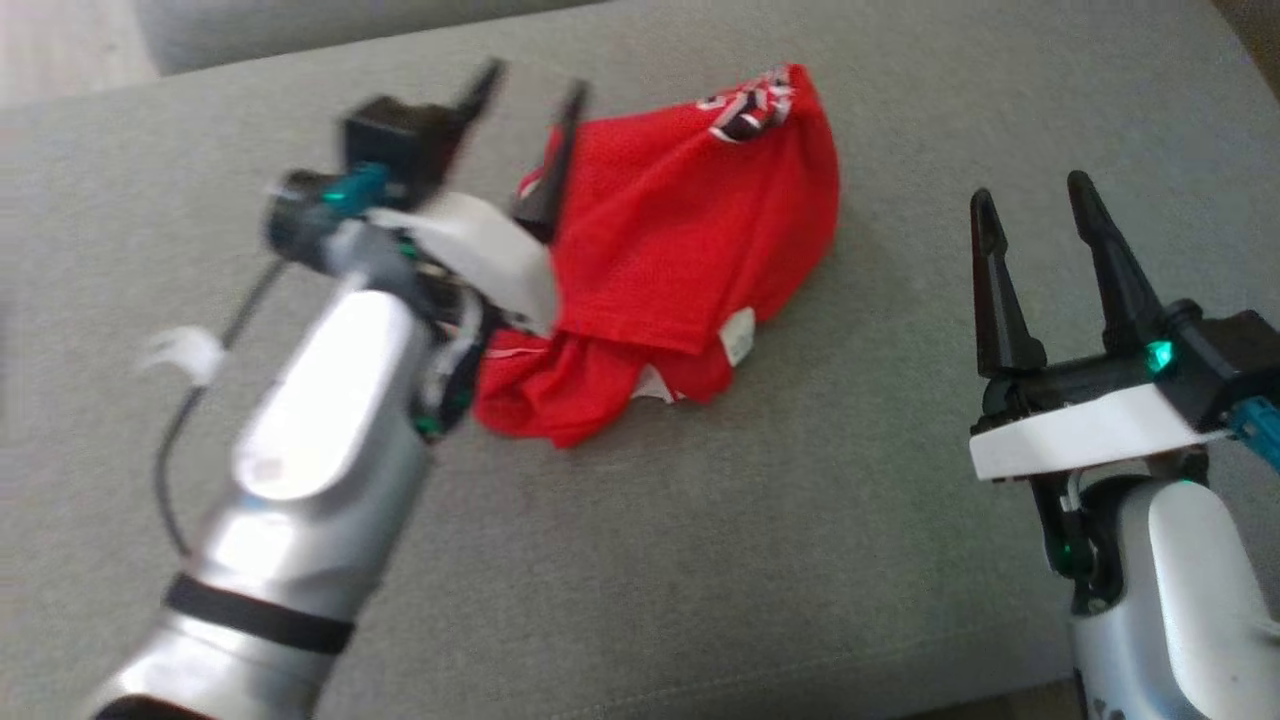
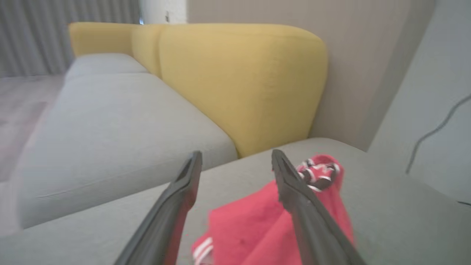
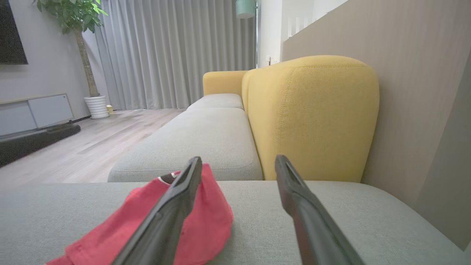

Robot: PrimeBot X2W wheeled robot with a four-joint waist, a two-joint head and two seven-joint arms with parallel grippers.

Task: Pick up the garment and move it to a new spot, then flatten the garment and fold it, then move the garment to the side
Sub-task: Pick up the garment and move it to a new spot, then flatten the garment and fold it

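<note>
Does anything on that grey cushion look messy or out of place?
The red garment lies crumpled in a heap on the grey cushion, folds bunched unevenly, a white tag poking out near its front edge.

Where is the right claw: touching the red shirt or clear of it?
Apart. The head view shows a strip of bare grey cushion between the open right gripper and the red shirt.
</note>
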